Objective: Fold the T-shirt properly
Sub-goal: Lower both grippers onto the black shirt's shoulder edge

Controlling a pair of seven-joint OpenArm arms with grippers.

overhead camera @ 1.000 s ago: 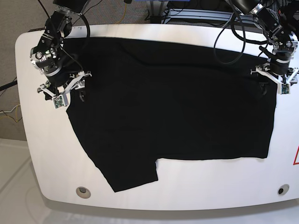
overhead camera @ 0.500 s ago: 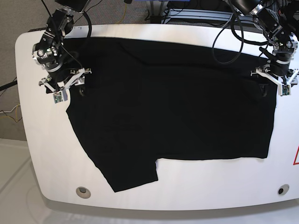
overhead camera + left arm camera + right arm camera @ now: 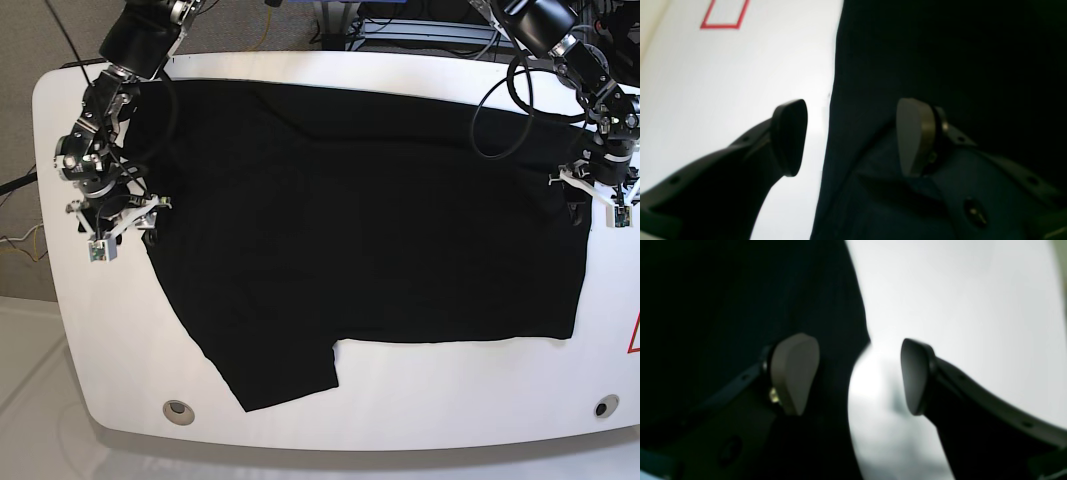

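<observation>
My left gripper (image 3: 851,136) spread wide astride the T-shirt (image 3: 370,230) edge, holding nothing, right gripper (image 3: 860,373) likewise agape, both arms angled down over the table (image 3: 300,425).

white table (image 3: 420,410) | round ports: front-left (image 3: 178,409), front-right (image 3: 601,407) | red mark (image 3: 634,336) right edge

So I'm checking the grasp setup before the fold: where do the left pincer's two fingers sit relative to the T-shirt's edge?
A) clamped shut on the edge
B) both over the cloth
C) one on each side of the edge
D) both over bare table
C: in the left wrist view the left pincer is open, one finger over the T-shirt, the other over the white table.
</observation>
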